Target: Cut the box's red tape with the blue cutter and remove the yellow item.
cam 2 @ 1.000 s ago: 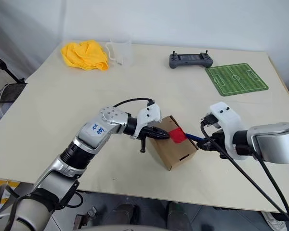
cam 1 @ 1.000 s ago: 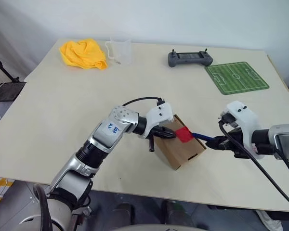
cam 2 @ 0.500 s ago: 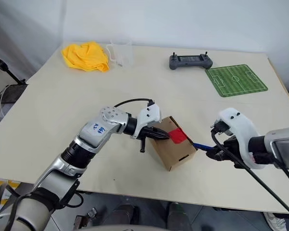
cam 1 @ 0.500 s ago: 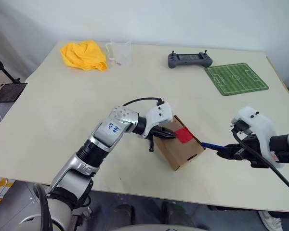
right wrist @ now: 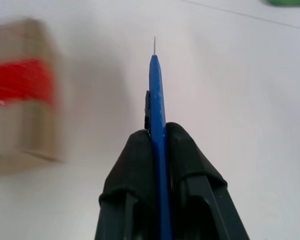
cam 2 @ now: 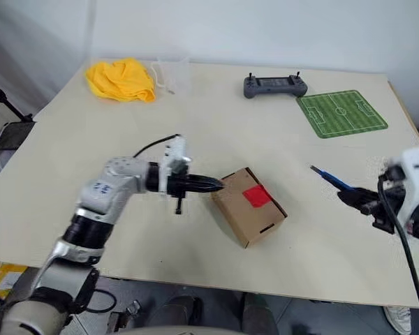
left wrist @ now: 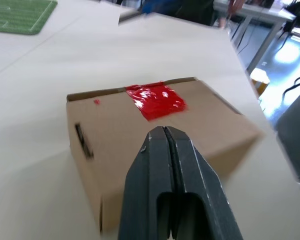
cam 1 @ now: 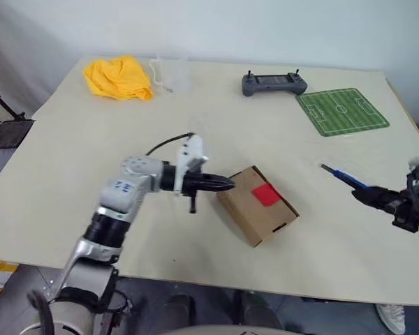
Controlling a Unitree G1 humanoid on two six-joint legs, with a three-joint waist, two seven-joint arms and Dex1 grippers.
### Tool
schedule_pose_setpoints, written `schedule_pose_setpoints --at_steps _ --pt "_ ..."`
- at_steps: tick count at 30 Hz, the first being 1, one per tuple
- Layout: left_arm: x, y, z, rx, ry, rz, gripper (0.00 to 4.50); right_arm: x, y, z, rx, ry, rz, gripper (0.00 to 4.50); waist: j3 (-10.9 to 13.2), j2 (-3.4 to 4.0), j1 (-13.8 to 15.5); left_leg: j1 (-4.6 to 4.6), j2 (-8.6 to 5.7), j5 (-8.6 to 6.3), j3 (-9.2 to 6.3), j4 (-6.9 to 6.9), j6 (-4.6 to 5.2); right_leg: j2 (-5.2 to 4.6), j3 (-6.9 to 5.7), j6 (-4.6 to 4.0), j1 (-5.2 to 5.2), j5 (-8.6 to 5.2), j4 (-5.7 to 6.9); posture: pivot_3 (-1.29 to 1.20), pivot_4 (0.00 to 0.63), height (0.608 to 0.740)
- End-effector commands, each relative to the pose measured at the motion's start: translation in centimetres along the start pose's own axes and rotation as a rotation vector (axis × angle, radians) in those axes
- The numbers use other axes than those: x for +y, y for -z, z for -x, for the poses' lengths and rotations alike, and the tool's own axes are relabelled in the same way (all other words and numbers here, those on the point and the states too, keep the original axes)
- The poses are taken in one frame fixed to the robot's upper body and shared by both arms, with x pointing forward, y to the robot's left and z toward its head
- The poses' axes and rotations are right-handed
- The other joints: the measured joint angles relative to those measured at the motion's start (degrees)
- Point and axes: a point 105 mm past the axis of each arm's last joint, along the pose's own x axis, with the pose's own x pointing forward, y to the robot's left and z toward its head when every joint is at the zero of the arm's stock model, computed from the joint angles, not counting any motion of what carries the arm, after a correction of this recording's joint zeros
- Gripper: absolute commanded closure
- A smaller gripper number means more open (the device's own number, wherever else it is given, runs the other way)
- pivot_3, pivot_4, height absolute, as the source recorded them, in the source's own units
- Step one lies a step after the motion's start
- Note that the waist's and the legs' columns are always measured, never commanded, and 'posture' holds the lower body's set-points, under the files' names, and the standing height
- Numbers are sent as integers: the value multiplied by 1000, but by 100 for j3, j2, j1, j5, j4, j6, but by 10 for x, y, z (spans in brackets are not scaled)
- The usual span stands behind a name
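Gripping the blue cutter (cam 2: 331, 180) in our right tool (cam 2: 363, 202), we are risking a slip: the box (cam 2: 249, 205) near the counter's front edge is lying unheld beside our left tool (cam 2: 213, 185), fingers together.

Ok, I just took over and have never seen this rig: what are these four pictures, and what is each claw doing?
It is a two-armed robot at a pale table. The two wide pictures come from its head, looking down; the other two come from cameras on its wrists.

Left claw: shut, holding nothing, its tip at the small brown cardboard box, whose square red tape patch is on top.

Right claw: shut on the slim blue pen-shaped cutter, held apart from the box.

Farther back lie a crumpled yellow cloth, a clear plastic cup, a grey handheld controller and a green football-pitch mat.
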Motion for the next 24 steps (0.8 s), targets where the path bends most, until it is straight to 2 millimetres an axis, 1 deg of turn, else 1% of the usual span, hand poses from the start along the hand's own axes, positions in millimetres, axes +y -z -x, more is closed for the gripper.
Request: schedule_pose_setpoints --at_steps 1,3,6,8,9,10,13,14,16,17,19,20,21,22,23,24 --pt "-8 -6 23 -23 -8 -36 4500 -20 9 -11 -102 59 188 4398 1 -2 -32 6 -1 -1 7 4 3 6 6 2 0 1 3 0 150 740" --pt "-9 2 36 -13 -47 -11 4500 -35 24 -20 -130 116 163 4398 6 -6 -63 26 -5 -3 22 6 8 17 25 4 4 2 -3 0 150 740" --pt "-15 14 46 -7 -83 20 4500 -41 46 -27 -103 105 186 4398 9 -4 -131 88 -7 -15 27 -11 31 -9 36 4 54 2 -11 0 150 740" --pt "-21 23 49 -9 -94 35 4500 -42 53 -30 -122 96 150 3692 9 -4 -136 91 -7 -16 22 -19 32 -15 36 3 56 2 -11 0 150 740" --pt "-22 26 49 -10 -104 46 4500 -41 53 -30 -140 83 133 3492 9 -4 -137 92 -4 -16 21 -20 29 -15 43 3 56 2 -12 0 150 740" --pt "-24 30 49 -4 -113 52 4500 -41 52 -29 -159 74 134 3155 9 -4 -139 92 -3 -17 20 -21 28 -16 52 2 55 2 -9 0 150 740" --pt "-32 46 48 35 -127 68 4500 -45 45 -19 -197 69 191 2088 7 0 -138 94 -2 -16 21 -32 23 -16 81 2 52 1 -11 0 150 740" --pt "-34 47 48 37 -125 68 4500 -46 41 -15 -211 71 201 1756 7 -1 -135 96 -3 -16 22 -38 22 -16 83 2 53 2 -13 0 150 740" --pt "-37 49 46 42 -129 70 4500 -45 23 -3 -266 41 197 1030 7 0 -125 96 -3 -16 21 -43 21 -16 81 2 53 2 -16 0 150 740" --pt "-38 50 46 43 -131 73 4500 -38 15 2 -288 -5 200 736 7 -1 -121 97 -3 -15 21 -48 21 -16 82 2 53 2 -17 0 150 740" --pt "-39 51 45 48 -136 76 4500 -25 6 5 -308 -74 218 736 7 -1 -129 100 -3 -15 20 -60 20 -16 83 2 53 1 -21 0 150 740" --pt "-40 52 43 54 -131 73 4500 -9 2 1 -312 -144 215 736 7 -1 -130 102 -2 -14 20 -65 18 -16 83 1 53 1 -21 0 150 740" --pt "-41 53 42 57 -127 71 4500 2 0 -1 -311 -190 211 736 7 -1 -145 106 0 -13 20 -69 17 -15 83 -1 54 0 -22 0 150 740" --pt "-41 53 40 57 -125 69 4500 14 -1 -6 -306 -237 216 938 7 -1 -156 110 3 -13 21 -73 14 -12 85 -2 55 0 -21 0 150 740" --pt "-41 53 36 55 -122 70 4500 29 2 -17 -281 -287 247 1163 7 -1 -159 115 4 -13 22 -75 12 -10 86 -3 57 -1 -21 0 150 740" --pt "-41 54 32 55 -122 68 4500 39 7 -27 -253 -314 278 1325 8 -3 -172 118 5 -13 22 -76 12 -9 88 -3 58 -1 -20 0 150 740"
